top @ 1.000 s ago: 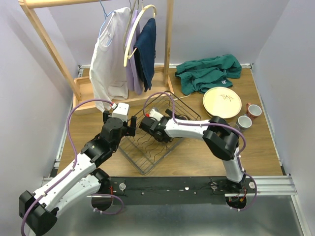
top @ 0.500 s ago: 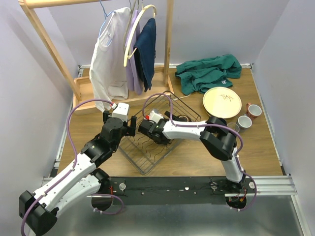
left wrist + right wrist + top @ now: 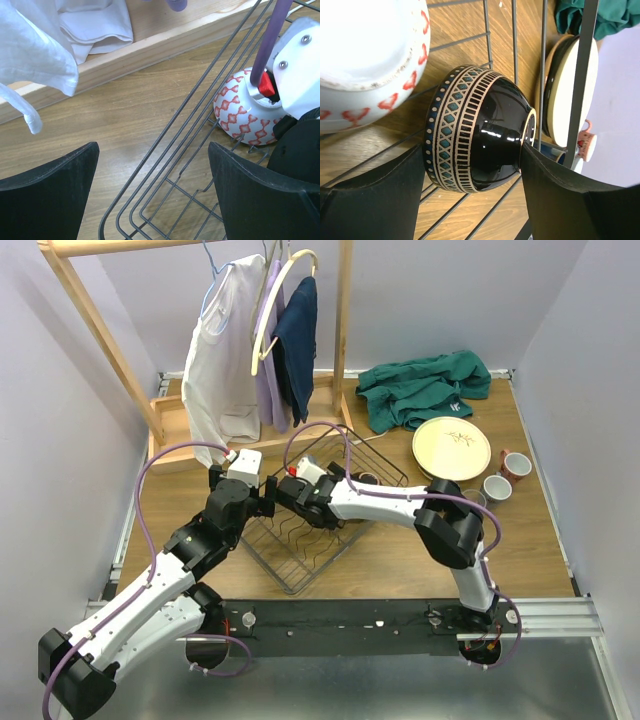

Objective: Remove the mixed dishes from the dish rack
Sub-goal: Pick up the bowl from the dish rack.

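Right of the black wire dish rack (image 3: 197, 95), on the wooden surface (image 3: 380, 565), a round cream plate (image 3: 451, 447), a small red cup (image 3: 515, 465) and a small grey cup (image 3: 497, 487) are already sitting out. So part of the unloading is looking done.

Inside the rack, two bowls are waiting. One is a round white bowl with red marks (image 3: 240, 117). The other is a shiny dark bowl with a blue and cream band (image 3: 480, 125), lying on its side just beside the white one. I am not seeing any other dishes inside the rack, but the arms are hiding part of it.

The right gripper (image 3: 472, 150) is reaching inside the rack. Its fingers are sitting on both sides of the dark bowl, very close to it. I cannot tell if they are squeezing it yet. The left gripper (image 3: 152, 150) is hanging over the left edge of the rack, with its fingers spread wide and holding nothing.

I am guessing the dark bowl is the one being picked now. The white and red bowl is looking like the last job left.
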Tool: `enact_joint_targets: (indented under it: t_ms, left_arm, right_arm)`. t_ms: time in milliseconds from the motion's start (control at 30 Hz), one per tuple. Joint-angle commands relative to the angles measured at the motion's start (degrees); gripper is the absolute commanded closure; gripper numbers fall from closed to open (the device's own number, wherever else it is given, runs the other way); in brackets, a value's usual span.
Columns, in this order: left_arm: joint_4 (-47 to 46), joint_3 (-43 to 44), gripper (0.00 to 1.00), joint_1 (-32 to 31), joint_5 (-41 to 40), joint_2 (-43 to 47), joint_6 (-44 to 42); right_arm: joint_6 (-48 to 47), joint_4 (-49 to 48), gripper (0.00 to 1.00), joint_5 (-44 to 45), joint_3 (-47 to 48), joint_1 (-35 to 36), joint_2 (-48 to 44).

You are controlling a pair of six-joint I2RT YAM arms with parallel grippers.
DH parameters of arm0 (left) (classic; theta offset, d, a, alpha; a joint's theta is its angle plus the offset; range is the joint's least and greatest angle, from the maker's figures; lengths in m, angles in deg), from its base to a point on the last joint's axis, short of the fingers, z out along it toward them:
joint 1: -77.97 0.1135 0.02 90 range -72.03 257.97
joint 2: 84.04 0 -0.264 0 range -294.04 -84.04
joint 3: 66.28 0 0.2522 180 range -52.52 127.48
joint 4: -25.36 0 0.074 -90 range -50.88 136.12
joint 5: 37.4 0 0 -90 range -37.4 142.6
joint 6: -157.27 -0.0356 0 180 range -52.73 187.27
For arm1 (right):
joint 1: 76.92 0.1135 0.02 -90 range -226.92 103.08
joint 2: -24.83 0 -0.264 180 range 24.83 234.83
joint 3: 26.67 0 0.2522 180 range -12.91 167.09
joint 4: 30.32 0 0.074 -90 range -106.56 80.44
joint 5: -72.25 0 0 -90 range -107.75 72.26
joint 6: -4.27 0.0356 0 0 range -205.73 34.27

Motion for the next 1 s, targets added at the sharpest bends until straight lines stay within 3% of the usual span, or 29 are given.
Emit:
enact_joint_targets:
  t_ms: [0,567,967]
  left_arm:
    - [-1.2,0.5,0.01,0.4,-1.2,0.8,-0.3]
    - [-3.1,-1.3,0.01,0.3,0.7,5.6,0.3]
    - [-4.5,-2.1,0.01,0.4,9.6,5.9,4.5]
  right_arm:
    - [1.9,1.3,0.50,-1.2,2.5,0.7,-3.1]
    - [5.7,-1.5,0.59,-12.2,3.7,-1.7,-11.7]
    - [12.5,-11.2,0.59,-31.5,-5.4,-11.6,-26.6]
